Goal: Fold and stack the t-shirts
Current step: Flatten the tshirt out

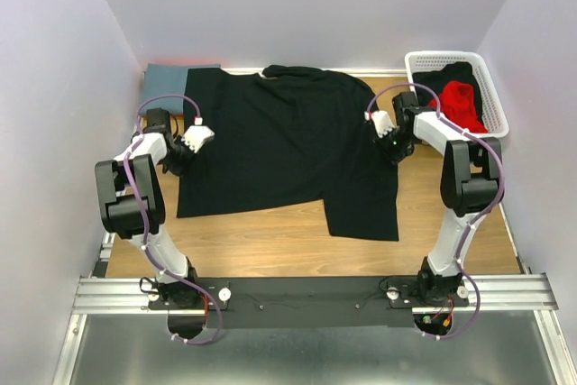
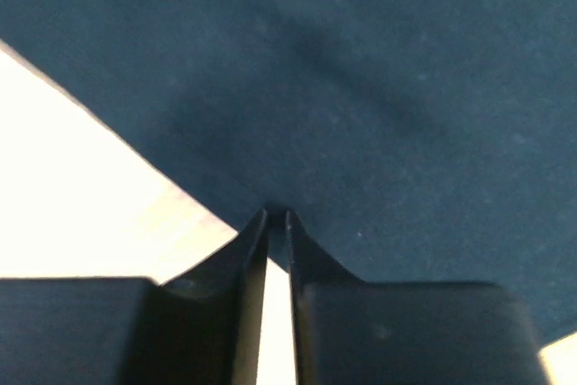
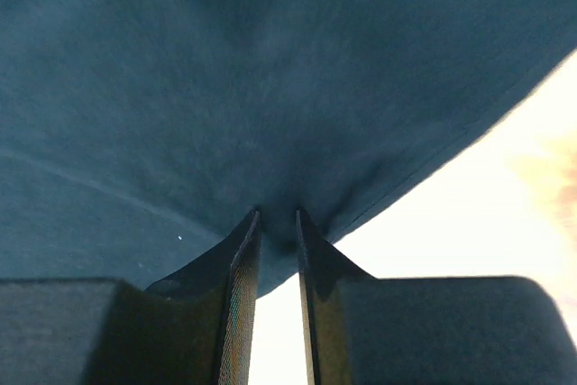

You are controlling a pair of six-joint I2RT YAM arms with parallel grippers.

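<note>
As jaws grip shirt (image 1: pixel 288 142) edges, basket (image 1: pixel 451 55) near

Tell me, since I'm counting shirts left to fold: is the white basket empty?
No, the white basket holds a red garment and a black garment.

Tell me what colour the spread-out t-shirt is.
Black: the t-shirt shows clearest in the top external view.

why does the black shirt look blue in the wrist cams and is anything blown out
Top external: even light, the t-shirt reads black and sharp. Left wrist: a colour cast, likely from the camera's exposure, turns it dark blue, and the table is blown out to white. Right wrist: same blue cast, table washed out at the right, cloth slightly blurred.
</note>
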